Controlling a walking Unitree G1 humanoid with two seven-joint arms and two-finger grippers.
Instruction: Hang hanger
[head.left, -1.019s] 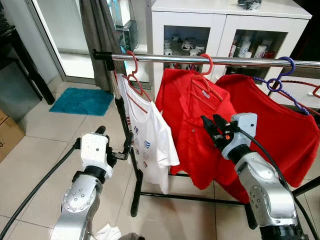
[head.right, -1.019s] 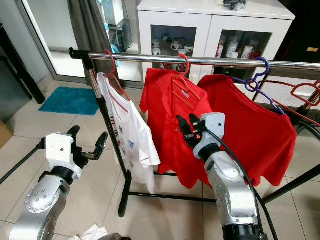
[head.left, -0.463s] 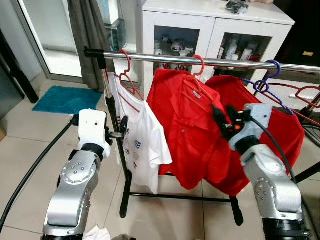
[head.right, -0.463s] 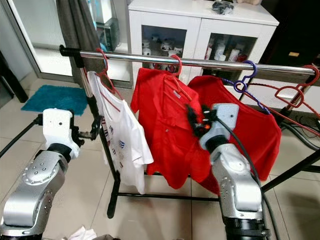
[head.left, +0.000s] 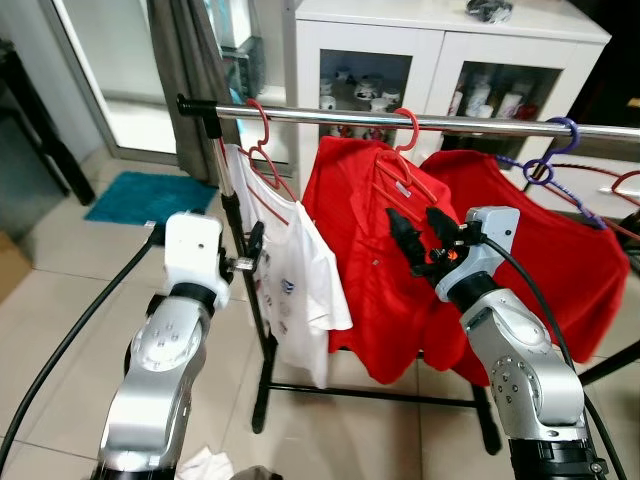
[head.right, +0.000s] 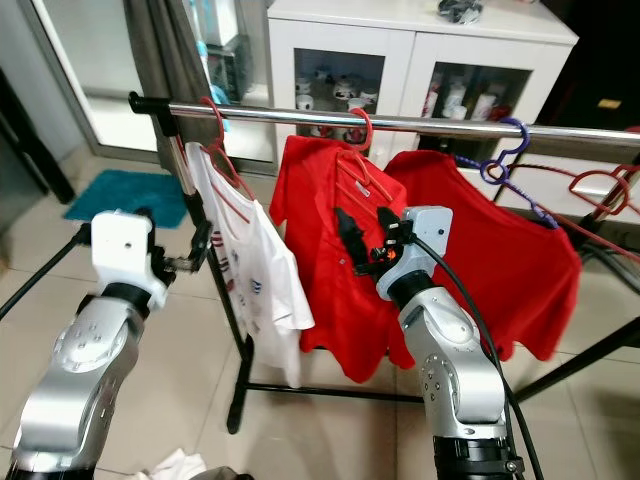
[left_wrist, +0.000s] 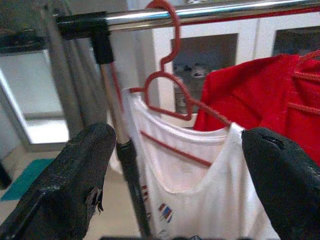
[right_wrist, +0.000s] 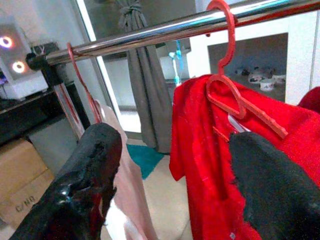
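Observation:
A chrome rail (head.left: 330, 116) carries a red hanger (head.left: 262, 150) with a white shirt (head.left: 300, 290) near its left end. Beside it hangs a second red hanger (head.left: 405, 150) with a red shirt (head.left: 365, 270). Further right, another red shirt (head.left: 560, 250) hangs on a purple hanger (head.left: 552, 155). My left gripper (head.right: 175, 240) is open at the rack's upright pole (head.left: 245, 290), facing the white shirt, with nothing between its fingers. My right gripper (head.left: 418, 228) is open in front of the red shirt, just below its hanger, and holds nothing.
A white cabinet (head.left: 450, 60) with mugs behind glass stands behind the rail. On the tiles to the left are a grey curtain (head.left: 190, 60), a teal mat (head.left: 140, 195) and a cardboard box (head.left: 12, 268). A white cloth (head.left: 205, 465) lies at my feet.
The view has shifted. My left gripper has risen beside the rack pole over the last second. My right gripper has moved slightly left across the red shirt. Both stay open.

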